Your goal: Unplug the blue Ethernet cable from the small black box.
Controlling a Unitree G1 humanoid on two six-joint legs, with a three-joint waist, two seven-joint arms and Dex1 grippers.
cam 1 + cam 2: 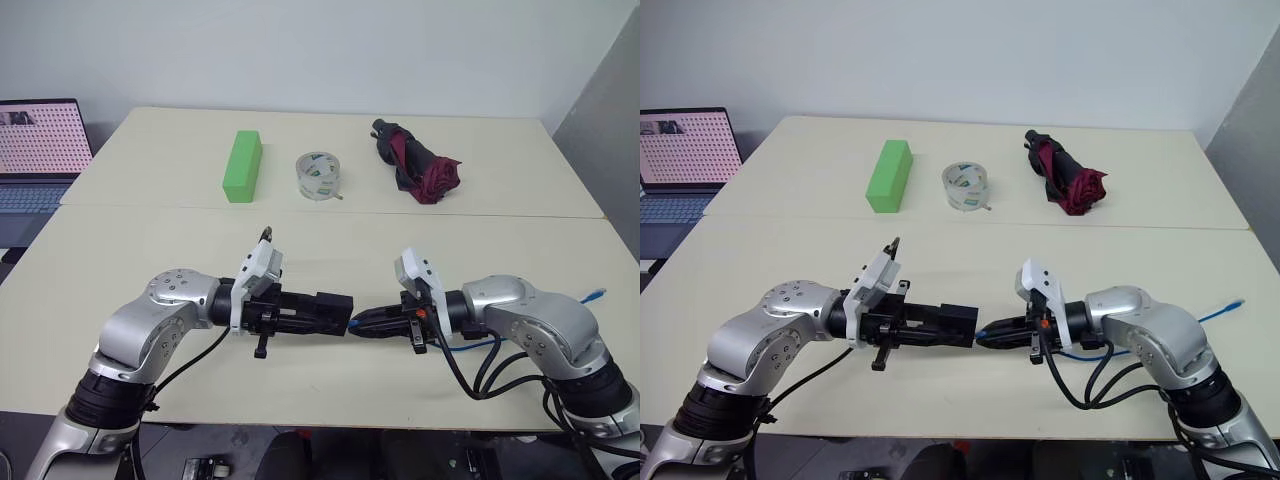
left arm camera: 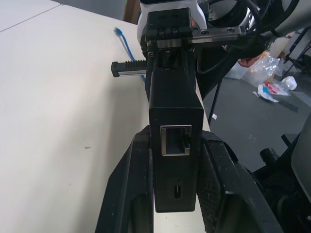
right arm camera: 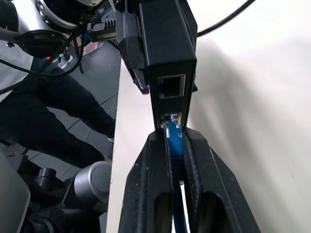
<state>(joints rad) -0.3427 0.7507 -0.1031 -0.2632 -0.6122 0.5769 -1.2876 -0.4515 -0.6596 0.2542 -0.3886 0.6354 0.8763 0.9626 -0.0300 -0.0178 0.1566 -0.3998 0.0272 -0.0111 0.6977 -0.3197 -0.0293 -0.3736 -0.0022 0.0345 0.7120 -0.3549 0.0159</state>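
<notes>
Near edge of table (image 1: 120, 350), centre: left gripper (image 1: 318, 313) and right gripper (image 1: 372, 322) meet tip to tip, both held above the tabletop.

Box (image 1: 330, 309): small, black, clamped between the left gripper's closed fingers (image 2: 133, 184), its open port end facing the right gripper.

Cable (image 3: 174, 145): blue, its clear plug at the box's lower port, pinched just behind the plug by the right gripper's closed fingers (image 3: 150, 179). The cord runs back under the right arm; its free end (image 1: 596, 295) lies on the table by the right edge.

Far half of table, left to right: green block (image 1: 242, 166), tape roll (image 1: 319, 175), folded umbrella (image 1: 418, 165), well apart from both grippers.

Far left, off the table: laptop (image 1: 35, 150), screen lit.
</notes>
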